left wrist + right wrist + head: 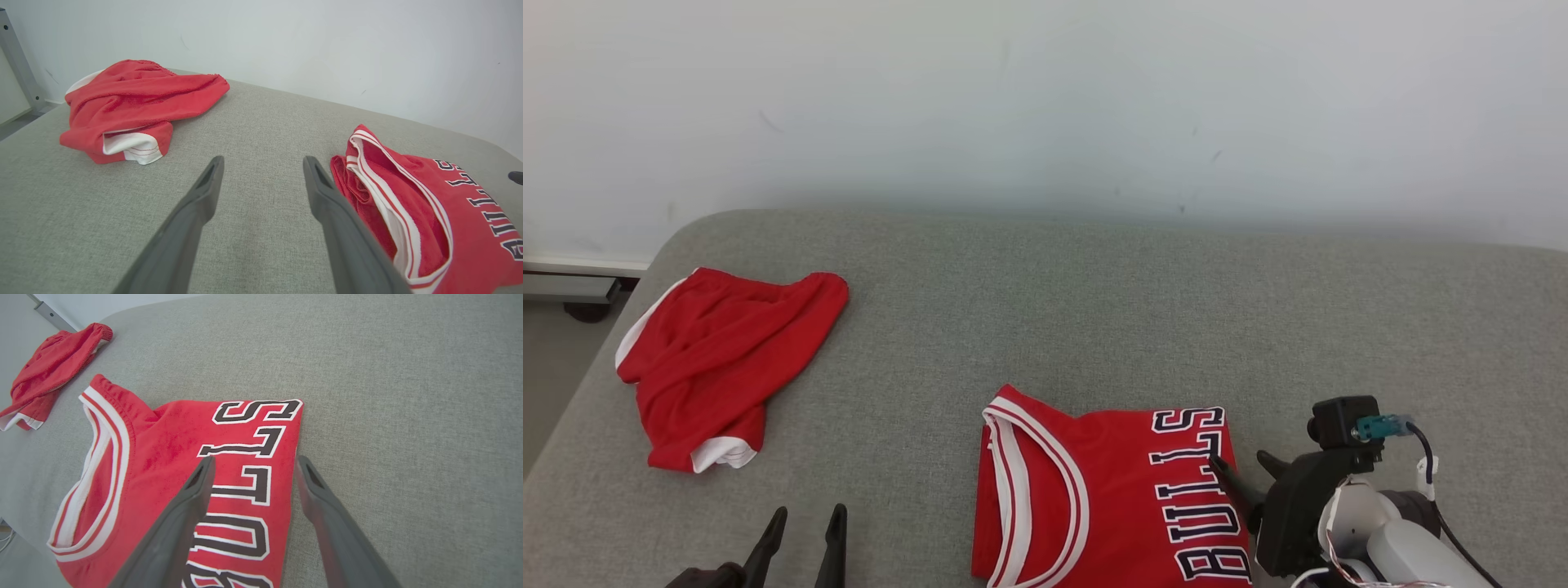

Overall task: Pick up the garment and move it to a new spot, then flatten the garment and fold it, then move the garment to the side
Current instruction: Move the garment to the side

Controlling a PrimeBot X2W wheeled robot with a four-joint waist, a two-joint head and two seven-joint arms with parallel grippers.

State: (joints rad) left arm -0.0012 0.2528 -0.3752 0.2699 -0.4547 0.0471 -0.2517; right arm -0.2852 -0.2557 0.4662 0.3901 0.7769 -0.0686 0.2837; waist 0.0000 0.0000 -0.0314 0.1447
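Head view: my left gripper (806,523) sits low, spread open and empty; my right gripper (1241,467) is at the right edge of the folded jersey (1094,490).
Left wrist view: grey cushion (265,118), crumpled red shorts (135,98) further away, white wall (327,41) behind.
Right wrist view: my right fingers (184,522) stand apart, one above the jersey, one above the cushion.

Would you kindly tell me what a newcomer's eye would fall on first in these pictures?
A folded red basketball jersey with white trim and dark "BULLS" lettering lies at the near edge of the grey fabric surface, right of centre. A crumpled red cloth garment with white edging sits apart on the surface's left side. The right tool stands open at the jersey's lettered edge.
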